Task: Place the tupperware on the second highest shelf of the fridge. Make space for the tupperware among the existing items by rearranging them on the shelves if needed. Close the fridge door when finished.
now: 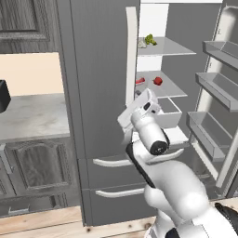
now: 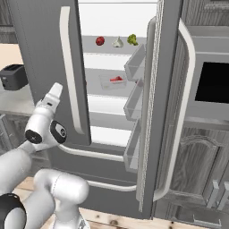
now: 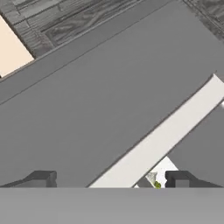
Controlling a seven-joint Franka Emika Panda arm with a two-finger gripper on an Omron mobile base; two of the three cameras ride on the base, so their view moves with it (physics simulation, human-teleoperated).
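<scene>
Grey fridge [image 2: 40, 53] stands with its right door swung open. Clear tupperware [image 2: 113, 81] sits on the second highest shelf [image 2: 96, 85], around its middle. Above it lie a red fruit [image 2: 100, 41], a white bulb [image 2: 117, 43] and greens [image 2: 132, 40]. Fingers [image 3: 109, 179] are spread wide and empty, facing the closed left door.

- My fridge [image 1: 100, 93] is dark grey, its handle [image 1: 132, 56] pale, its interior white.
- The tupperware [image 2: 114, 81] is clear, pinkish-red inside.
- A red fruit [image 2: 100, 41], white bulb [image 2: 117, 43], green vegetable [image 2: 132, 40].
- The toaster [image 2: 13, 76] is black; the cabinets [image 1: 28, 21] dark wood-grain.
</scene>
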